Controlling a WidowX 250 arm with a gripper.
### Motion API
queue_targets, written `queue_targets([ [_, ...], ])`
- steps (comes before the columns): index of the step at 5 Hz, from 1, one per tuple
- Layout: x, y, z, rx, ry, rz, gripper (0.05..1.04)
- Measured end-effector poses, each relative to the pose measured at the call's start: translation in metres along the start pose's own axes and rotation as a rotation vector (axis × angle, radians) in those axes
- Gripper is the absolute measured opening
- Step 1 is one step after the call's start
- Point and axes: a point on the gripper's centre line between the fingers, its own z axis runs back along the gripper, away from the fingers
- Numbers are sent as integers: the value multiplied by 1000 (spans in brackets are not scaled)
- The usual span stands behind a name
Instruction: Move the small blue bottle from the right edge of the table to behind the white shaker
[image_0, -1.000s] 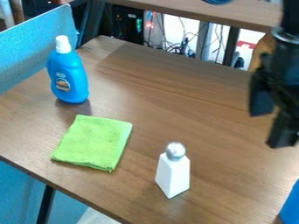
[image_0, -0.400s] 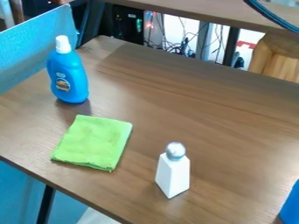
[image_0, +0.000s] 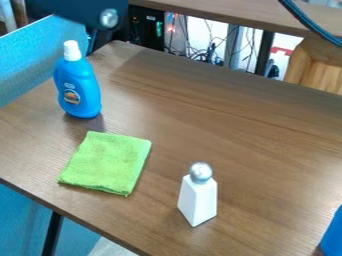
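A dark part of the robot arm (image_0: 77, 9), bearing 1 round silver fitting (image_0: 109, 18), crosses the upper left corner of the camera view. Whether the gripper is open or closed, or has anything in its grasp, cannot be told. The thing nearest to the arm in the view is a blue bottle (image_0: 78, 90) with a white cap (image_0: 72, 50), which stands upright near the far left edge of the brown wood-grain table (image_0: 247, 135). Its front carries 1 small label, and a gap shows between its cap and the arm. Nearer the camera, just beside the bottle, a green cloth (image_0: 107, 162) lies flat in a roughly square shape. To the right of the cloth and apart from it, a white, tapered, flat-sided container (image_0: 198, 200) stands upright, topped by 1 silver ball (image_0: 200, 172). At the lower right edge of the view, part of a blue object (image_0: 333, 237) shows. A blue panel (image_0: 37, 57) runs along the table's far left side. Beyond the far edge are tangled cables (image_0: 197, 52) and a light wooden piece (image_0: 320, 67), with another brown surface (image_0: 227, 12) above them and a thick dark cable (image_0: 308, 22) at the upper right.
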Motion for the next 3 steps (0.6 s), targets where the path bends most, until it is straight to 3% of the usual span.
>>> queue_targets([
  [1,0,3,1,17,1,9,1001],
  [3,-1,1,-20,-10,48,12,1001],
])
